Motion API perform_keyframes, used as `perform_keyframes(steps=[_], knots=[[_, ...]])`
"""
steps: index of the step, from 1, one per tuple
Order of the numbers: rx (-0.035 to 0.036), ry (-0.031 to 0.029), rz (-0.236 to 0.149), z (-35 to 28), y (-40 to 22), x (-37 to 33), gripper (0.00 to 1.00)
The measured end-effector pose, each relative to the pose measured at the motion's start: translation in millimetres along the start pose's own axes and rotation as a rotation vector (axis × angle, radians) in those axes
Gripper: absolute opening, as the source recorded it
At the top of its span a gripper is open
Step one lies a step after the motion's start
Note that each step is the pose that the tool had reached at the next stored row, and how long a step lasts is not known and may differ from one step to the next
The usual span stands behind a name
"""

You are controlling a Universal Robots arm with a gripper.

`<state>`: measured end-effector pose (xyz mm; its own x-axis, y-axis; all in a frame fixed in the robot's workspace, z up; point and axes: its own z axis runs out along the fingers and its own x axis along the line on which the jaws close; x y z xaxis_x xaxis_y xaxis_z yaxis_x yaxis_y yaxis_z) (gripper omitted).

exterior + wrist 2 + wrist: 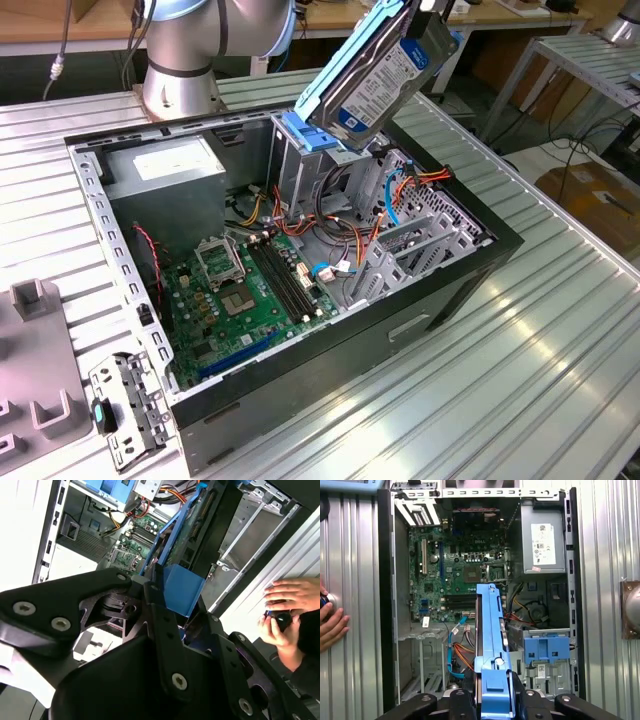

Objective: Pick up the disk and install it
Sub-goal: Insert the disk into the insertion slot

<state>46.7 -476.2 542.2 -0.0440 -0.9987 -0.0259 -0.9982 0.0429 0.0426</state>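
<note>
- Currently the gripper (494, 701), black and two-fingered, is closed on the upper end of the disk (385, 72), a flat grey metal hard drive in a bright blue plastic carrier frame. In both wrist views a black finger (150, 597) presses against each side of the blue frame.
- In the exterior view the disk hangs in the air, steeply tilted, over the open black computer case (440, 295), label side facing out.
- Its lower end is close to the blue plastic latch (298, 135) atop the tall metal drive cage (285, 190); whether the two touch cannot be told.
- Inside the case lie a green motherboard (250, 300), a grey box-shaped power supply (165, 170) and bundles of coloured cables (400, 190).
- The case lies on its side on a ribbed aluminium table (530, 380), with the silver base of the robot arm (180, 75) behind it.
- A small metal bracket (125, 410) lies on the table by the case's near corner, at the exterior view's left.
- A person's hand (332, 625) holds a small dark object beside the case, well apart from the disk.
</note>
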Motion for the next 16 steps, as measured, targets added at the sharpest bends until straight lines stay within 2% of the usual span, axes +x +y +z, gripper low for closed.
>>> perform_keyframes(steps=[1,2,3,4,5,6,7,8,9,10,13,14,16], knots=[[0.0,0.0002,0.0,0.0,0.0,0.0,0.37],[0.012,0.011,0.0,0.1,0.0,0.0,0.37],[0.0267,0.0159,0.0,0.1,0.5,0.0,0.37],[0.0444,0.0209,0.0,0.2,1.0,0.1,0.37],[0.0712,0.0277,0.0,0.2,1.8,0.1,0.37],[0.0873,0.0309,-0.001,0.2,2.4,0.1,0.37],[0.1072,0.0329,-0.001,0.4,4.1,0.2,0.37],[0.1173,0.0325,-0.001,0.8,6.0,0.3,0.37],[0.1325,0.0318,-0.001,1.5,9.7,0.5,0.37],[0.143,0.0315,-0.001,1.9,12.4,0.8,0.37],[0.1664,0.0298,-0.001,3.0,19.3,2.2,0.37],[0.1779,0.0289,-0.001,3.6,22.9,3.0,0.37],[0.1918,0.0278,-0.001,4.7,28.2,4.0,0.37]])
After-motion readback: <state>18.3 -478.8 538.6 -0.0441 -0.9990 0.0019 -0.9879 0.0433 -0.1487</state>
